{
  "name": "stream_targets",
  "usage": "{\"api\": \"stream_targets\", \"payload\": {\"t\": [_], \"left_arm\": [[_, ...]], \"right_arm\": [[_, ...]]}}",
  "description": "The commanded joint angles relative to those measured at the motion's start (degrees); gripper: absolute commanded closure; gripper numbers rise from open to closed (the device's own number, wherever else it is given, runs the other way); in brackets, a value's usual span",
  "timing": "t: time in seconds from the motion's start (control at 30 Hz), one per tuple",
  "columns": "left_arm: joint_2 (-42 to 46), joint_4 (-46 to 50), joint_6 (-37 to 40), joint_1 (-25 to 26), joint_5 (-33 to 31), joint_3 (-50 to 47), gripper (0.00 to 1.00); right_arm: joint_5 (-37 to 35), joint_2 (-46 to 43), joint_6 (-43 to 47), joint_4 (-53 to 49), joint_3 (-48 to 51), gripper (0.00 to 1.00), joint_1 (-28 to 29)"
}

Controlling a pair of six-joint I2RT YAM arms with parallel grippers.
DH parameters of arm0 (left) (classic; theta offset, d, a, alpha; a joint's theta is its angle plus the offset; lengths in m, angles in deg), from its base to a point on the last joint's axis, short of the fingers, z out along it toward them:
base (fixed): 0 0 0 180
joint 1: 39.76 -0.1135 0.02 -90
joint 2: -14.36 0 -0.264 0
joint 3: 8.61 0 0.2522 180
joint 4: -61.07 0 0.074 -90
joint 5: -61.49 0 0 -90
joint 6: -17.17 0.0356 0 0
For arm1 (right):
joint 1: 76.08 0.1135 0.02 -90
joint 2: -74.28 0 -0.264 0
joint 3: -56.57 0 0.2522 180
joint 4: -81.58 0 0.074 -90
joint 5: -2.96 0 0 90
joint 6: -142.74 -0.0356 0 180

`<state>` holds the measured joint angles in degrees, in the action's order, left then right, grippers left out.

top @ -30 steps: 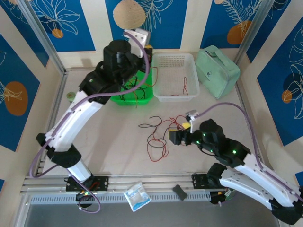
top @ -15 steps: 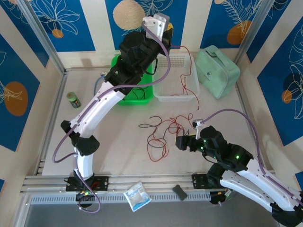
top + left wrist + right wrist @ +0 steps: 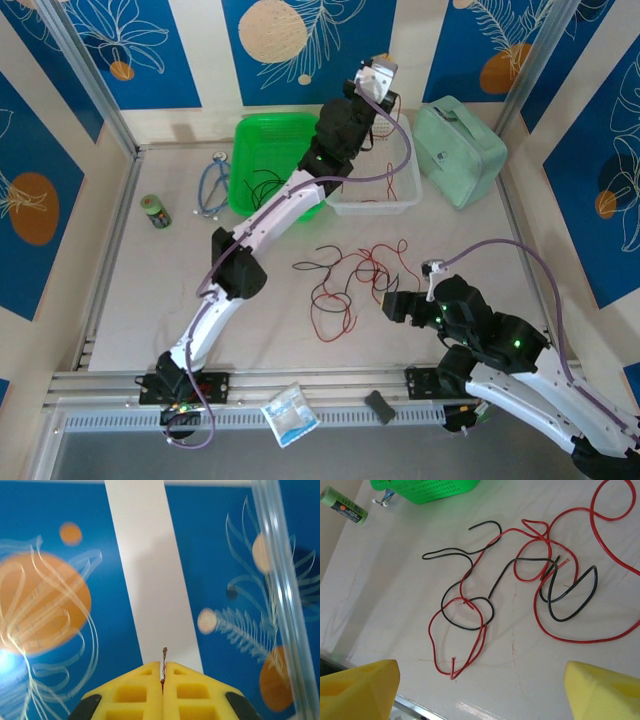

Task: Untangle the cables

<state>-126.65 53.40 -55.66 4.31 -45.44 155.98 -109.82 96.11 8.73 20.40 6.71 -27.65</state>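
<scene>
Mid-desk (image 3: 160,290), the cables (image 3: 345,275) sprawl left to right in a loose knot of thin red and black loops. The right tool (image 3: 393,306) — jaws spread wide — hovers just beside the knot's right end, the nearer arm. The left tool (image 3: 162,672), high near the back wall, is pressed together on a red wire end (image 3: 163,653).

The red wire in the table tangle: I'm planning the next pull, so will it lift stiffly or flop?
Probably floppy: the red wire lies in loose curling loops flat on the table. Likely light, being so thin. It crosses the black wires repeatedly, so lifting may drag them along.
</scene>
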Motion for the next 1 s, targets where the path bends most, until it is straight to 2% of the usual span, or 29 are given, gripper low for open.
{"api": "stream_targets", "payload": {"t": [0.0, 0.2, 0.47, 0.63, 0.67, 0.8, 0.83, 0.87, 0.97], "left_arm": [[0.54, -5.2, -2.96, -1.62, -1.08, -0.18, 0.95], [-0.46, -4.59, -4.74, -1.62, -2.95, -5.3, 0.94], [2.39, -0.01, -7.55, -1.54, -10.56, -20.74, 0.94], [6.33, 5.48, -9.92, -1.6, -10.75, -29.47, 0.89], [7.17, 7.28, -10.34, -1.46, -9.82, -30.5, 0.85], [9.78, 14.88, -11.11, -1.2, -6.67, -31.11, 0.51], [10.29, 16.82, -11.24, -1.16, -6.45, -30.81, 0.41], [10.93, 18.46, -11.15, -1.01, -6.18, -30.58, 0.27], [12.96, 22.39, -11.07, -0.88, -5.88, -30.24, 0.01]], "right_arm": [[-1.81, -0.86, -1.66, -1.6, 1.19, 0.15, 0.52], [-1.67, 0.35, -1.13, 0.11, 1.73, 0.14, 0.1], [0.44, 2.86, -3.43, -2.49, 0.35, 0.14, -1.26], [3.61, 6.73, -7.33, -5.58, -1.75, 0.15, -3.94], [4.86, 7.89, -7.72, -5.51, -1.99, 0.15, -4.65], [9.87, 13.37, -8.1, -3.46, -2.31, 0.17, -6.94], [10.89, 14.86, -8.07, -2.56, -2.23, 0.17, -7.19], [11.83, 16.21, -8.14, -1.75, -2.26, 0.18, -7.29], [14.33, 19.58, -8.44, 0.53, -2.56, 0.19, -7.25]]}}
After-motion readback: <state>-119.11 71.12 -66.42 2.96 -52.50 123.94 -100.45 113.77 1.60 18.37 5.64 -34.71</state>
